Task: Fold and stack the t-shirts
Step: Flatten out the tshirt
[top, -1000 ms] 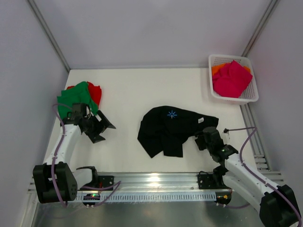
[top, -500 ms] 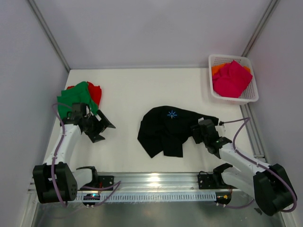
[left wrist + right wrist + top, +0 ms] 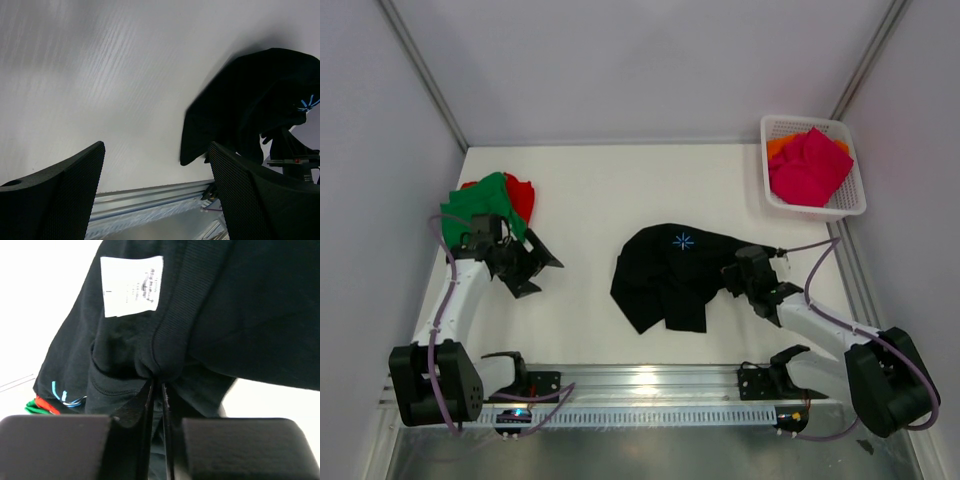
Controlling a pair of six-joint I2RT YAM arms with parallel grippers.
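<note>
- right gripper [image 3: 157, 385] is pinching a ribbed edge of the black shirt [image 3: 665, 275], jaws nearly closed on the cloth; white label [image 3: 131, 286] is showing just above the pinch
- black shirt is lying crumpled mid-table [image 3: 590, 190]
- left gripper [image 3: 542, 282] is hovering wide open, holding nothing; green shirt [image 3: 475, 203] is lying nearby, overlapping the red shirt [image 3: 523, 195]
- pink shirt [image 3: 808, 165] and orange shirt [image 3: 780, 146] are sitting in the basket [image 3: 847, 208], far right

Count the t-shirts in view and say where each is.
5: black shirt mid-table, pinched by the right gripper; green shirt over red shirt at the left; pink shirt over orange shirt in the basket. Others may be hidden.
</note>
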